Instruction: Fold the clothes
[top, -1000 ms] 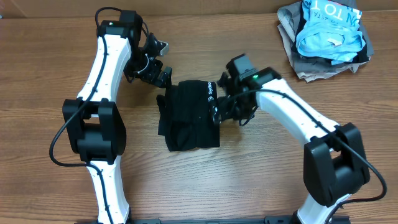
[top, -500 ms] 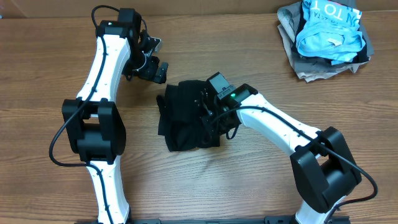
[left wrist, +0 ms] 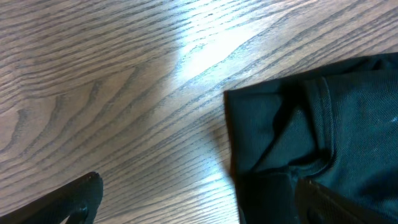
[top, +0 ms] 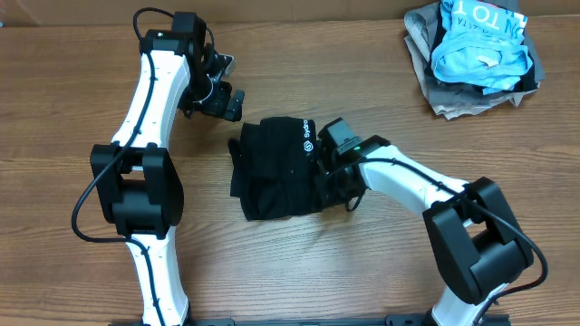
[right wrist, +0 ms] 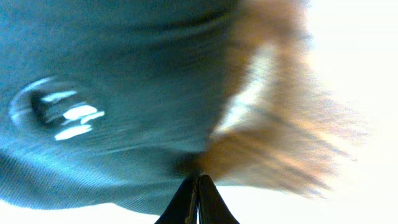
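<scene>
The clothes, a black T-shirt [top: 272, 172], lie folded into a compact bundle at the table's middle, with a small white tag mark [top: 306, 136] on its right part. My right gripper [top: 324, 181] is shut and low at the bundle's right edge. In the right wrist view its tips [right wrist: 198, 177] meet at the cloth's [right wrist: 124, 74] border; the blur hides whether any cloth is pinched. My left gripper [top: 217, 91] hangs open up and to the left of the shirt, touching nothing. In the left wrist view the shirt's corner [left wrist: 311, 124] lies beyond the gripper [left wrist: 199, 211].
A pile of other garments sits at the far right corner, a light blue one with white lettering [top: 480, 41] on top of a grey-tan one [top: 453, 98]. Bare wooden table [top: 362, 263] surrounds the shirt.
My right gripper went from open to shut, swung left over the shirt, then came back to its right edge. The left gripper hardly moved, still open.
</scene>
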### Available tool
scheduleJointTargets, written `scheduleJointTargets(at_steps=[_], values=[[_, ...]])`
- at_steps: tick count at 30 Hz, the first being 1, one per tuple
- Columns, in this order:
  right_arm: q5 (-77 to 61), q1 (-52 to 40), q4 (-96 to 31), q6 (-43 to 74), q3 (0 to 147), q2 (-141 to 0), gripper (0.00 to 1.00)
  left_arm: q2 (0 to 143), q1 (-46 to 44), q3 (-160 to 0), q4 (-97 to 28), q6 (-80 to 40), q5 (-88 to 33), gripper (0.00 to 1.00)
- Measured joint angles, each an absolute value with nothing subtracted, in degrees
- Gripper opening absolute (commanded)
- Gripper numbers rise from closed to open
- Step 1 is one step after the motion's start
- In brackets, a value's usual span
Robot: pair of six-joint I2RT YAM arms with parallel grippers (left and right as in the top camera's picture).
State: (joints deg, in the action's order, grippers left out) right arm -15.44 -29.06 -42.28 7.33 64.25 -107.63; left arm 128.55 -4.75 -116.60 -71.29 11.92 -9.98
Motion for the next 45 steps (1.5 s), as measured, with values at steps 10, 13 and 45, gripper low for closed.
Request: scheduleJointTargets(at_steps=[10,13,45], values=[[-15.7,-25.1,-40.3,8.8,64.2,-107.6,0.57,128.6,-4.8,-116.6,-71.3,11.9,-10.0,1.00],[-17.7,-25.0,-40.1,7.9,64.3,-107.6,0.69,128.6,-4.8,-116.6,-71.3,11.9,-10.0,1.00],[-37.1,-16.0,-26.9,-3.7,64.4,-107.5,0.56,128.6,-4.8,-116.6,-69.6,11.9,-9.8,1.00]])
